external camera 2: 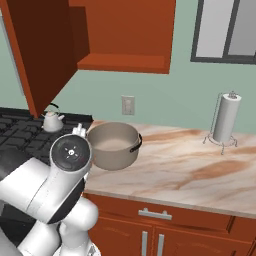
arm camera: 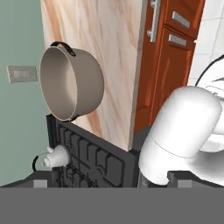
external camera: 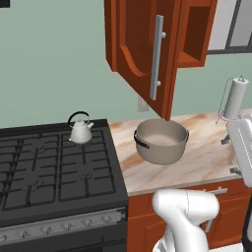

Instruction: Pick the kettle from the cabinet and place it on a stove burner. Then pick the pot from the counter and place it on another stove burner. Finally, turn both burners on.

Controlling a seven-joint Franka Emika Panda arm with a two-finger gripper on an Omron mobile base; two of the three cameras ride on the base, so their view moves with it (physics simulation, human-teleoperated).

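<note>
One pot (arm camera: 72, 83) sits on the counter (arm camera: 116, 52), apart from the wide-spread, empty claw (arm camera: 109, 179).

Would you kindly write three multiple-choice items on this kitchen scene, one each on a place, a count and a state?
1. Where does the kettle stand?
A. inside the cabinet
B. on a rear stove burner
C. on the counter

2. How many black loop handles has the pot?
A. two
B. none
C. four

3. How is the cabinet door?
A. shut
B. missing
C. swung open

Answers: 1 B, it sits on the grate near the wall. 2 A, one shows in the left base view, the other in the right base view. 3 C, the open shelf shows behind the door.
</note>
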